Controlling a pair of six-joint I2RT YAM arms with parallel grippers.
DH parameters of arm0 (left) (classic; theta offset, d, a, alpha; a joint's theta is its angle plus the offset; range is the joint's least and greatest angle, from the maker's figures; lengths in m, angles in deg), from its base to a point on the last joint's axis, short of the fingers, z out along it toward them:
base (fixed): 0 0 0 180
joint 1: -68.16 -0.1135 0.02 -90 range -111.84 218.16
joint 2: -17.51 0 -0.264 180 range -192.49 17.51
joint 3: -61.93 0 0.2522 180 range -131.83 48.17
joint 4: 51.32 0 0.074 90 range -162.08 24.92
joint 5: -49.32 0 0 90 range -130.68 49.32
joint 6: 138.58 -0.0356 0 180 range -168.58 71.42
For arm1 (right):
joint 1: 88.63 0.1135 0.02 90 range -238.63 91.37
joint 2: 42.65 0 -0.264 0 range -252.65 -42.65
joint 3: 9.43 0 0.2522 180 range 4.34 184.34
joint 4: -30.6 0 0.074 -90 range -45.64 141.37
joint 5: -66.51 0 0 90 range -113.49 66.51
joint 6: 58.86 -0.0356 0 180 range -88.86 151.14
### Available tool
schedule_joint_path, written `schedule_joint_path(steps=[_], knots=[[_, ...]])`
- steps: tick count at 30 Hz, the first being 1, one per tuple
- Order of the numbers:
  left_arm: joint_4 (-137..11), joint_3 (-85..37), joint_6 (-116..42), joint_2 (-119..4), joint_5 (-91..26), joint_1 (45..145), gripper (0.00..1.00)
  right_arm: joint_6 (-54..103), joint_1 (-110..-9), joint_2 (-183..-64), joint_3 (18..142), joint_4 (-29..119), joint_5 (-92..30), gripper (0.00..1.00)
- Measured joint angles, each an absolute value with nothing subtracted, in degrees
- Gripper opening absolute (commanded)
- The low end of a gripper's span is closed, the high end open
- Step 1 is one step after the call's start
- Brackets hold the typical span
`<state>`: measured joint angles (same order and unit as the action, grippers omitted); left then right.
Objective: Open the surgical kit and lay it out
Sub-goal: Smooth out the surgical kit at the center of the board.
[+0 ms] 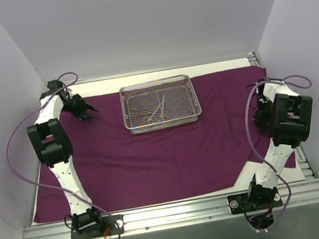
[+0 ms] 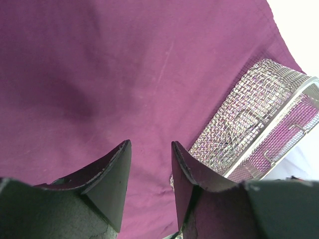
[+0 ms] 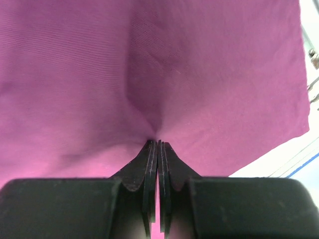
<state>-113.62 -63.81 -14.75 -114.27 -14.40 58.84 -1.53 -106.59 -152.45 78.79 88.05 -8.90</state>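
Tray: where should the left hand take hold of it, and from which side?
Grip the tray by its left short wall, at the rim, coming from above on the left. It is thin upright mesh: one finger inside, one outside. The instruments lie mid-tray, clear of it, and the open left hand is nearest.

- cloth: dark purple, spread flat over most of the desk, from near the left edge to the far right corner; its near-right edge runs at a slant, and by the right edge a small ridge of it is pinched up.
- tray: silver wire mesh, rectangular, upright on the cloth near the middle of the far edge, long sides along that edge.
- instruments: slim metal, ring-handled, lying crossed inside the tray.
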Motion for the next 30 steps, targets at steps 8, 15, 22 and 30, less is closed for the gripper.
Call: schedule_joint_path(steps=[8, 15, 22, 30], knots=[[-113.38, -63.29, -14.47, -113.33, -13.87, 57.92, 0.47, -2.03, -107.64, -152.14, 75.4, 85.51, -8.96, 0.0], [-112.92, -63.26, -14.49, -112.35, -13.81, 57.79, 0.47, -1.53, -110.32, -148.82, 74.05, 85.45, -8.35, 0.0], [-112.94, -63.29, -14.51, -112.35, -13.83, 57.31, 0.47, 0.13, -111.94, -148.95, 69.85, 83.94, -8.02, 0.0], [-113.31, -64.2, -14.75, -112.37, -13.85, 57.12, 0.47, 0.07, -113.08, -150.66, 69.17, 86.63, 1.53, 0.0]])
